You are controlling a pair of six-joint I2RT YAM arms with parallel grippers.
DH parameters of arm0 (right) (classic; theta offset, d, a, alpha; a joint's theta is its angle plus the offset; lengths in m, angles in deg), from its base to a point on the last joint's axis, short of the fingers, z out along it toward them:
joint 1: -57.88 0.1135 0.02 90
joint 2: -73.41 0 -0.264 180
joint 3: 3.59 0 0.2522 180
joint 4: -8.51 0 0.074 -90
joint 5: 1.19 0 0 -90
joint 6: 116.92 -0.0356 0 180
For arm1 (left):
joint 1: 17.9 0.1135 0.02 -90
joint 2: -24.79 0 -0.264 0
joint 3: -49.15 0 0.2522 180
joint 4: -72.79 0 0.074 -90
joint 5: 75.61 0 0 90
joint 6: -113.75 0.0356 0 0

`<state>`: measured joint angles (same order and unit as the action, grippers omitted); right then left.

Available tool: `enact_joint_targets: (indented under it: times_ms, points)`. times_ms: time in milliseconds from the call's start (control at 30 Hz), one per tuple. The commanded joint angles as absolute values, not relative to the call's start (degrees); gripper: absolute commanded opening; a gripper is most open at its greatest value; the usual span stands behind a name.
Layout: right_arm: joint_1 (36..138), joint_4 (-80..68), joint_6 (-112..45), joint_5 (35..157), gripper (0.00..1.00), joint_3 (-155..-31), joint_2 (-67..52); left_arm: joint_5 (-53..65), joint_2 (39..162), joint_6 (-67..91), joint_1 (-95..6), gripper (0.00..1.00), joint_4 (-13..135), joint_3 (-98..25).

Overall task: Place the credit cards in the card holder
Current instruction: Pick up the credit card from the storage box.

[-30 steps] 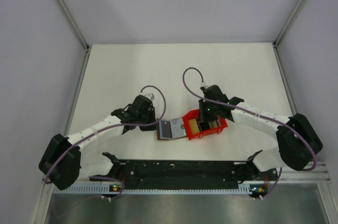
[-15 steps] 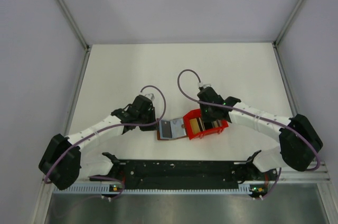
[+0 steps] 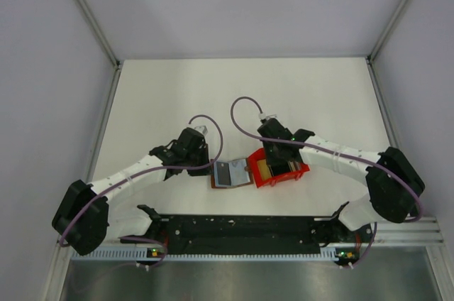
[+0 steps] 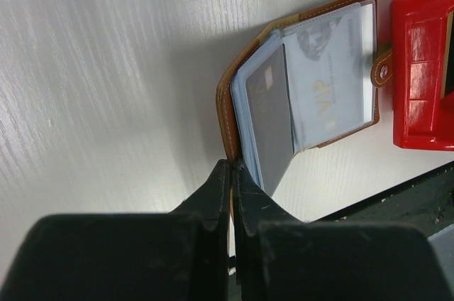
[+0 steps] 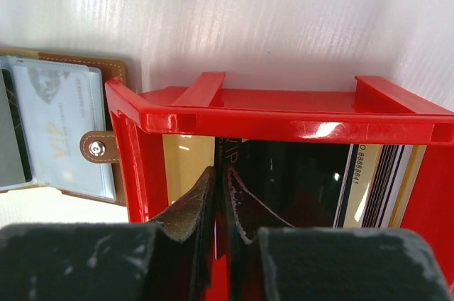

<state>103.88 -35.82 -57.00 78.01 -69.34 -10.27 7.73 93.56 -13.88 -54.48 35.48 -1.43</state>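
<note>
The brown card holder (image 3: 230, 173) lies open on the table, its clear sleeves holding a grey card (image 4: 273, 116) and a pale VIP card (image 4: 330, 81). My left gripper (image 4: 232, 170) is shut on the left edge of its brown cover (image 4: 225, 102). More credit cards stand in the red box (image 3: 301, 170): a black one (image 5: 298, 180), a yellow one (image 5: 186, 166) and a striped one (image 5: 383, 180). My right gripper (image 5: 221, 177) reaches down into the box, its jaws pinched on the black card's left edge.
The red box (image 5: 284, 120) sits right beside the card holder's snap strap (image 5: 96, 148). The black arm base rail (image 3: 241, 226) runs along the near table edge. White walls enclose the table on three sides.
My right arm has tilted left over the red box, and its jaws have narrowed onto the black card. The left gripper and the card holder have stayed put.
</note>
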Motion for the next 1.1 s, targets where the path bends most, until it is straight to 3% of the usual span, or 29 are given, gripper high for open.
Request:
enact_joint_targets:
  times_ms: [0,500,667,867,1067]
  points:
    - [104.46,-38.83,-58.12,74.58,0.05,-69.56,-10.18,7.44,92.20,-14.22,-54.47,0.00,37.23,-0.99]
    - [104.37,-38.83,-57.94,72.38,0.01,-69.12,-6.48,7.35,91.94,-14.22,-54.47,0.00,37.23,-0.64]
    - [104.28,-38.82,-57.86,73.69,0.05,-69.12,-7.80,7.35,92.03,-14.22,-54.47,0.00,37.14,-0.56]
    - [104.28,-38.74,-57.77,73.00,0.22,-69.47,-6.57,7.09,92.11,-14.31,-54.47,0.00,37.67,-0.56]
    - [104.37,-38.74,-57.68,72.29,0.26,-70.18,-2.97,7.09,92.29,-14.22,-54.55,0.00,37.67,-0.55]
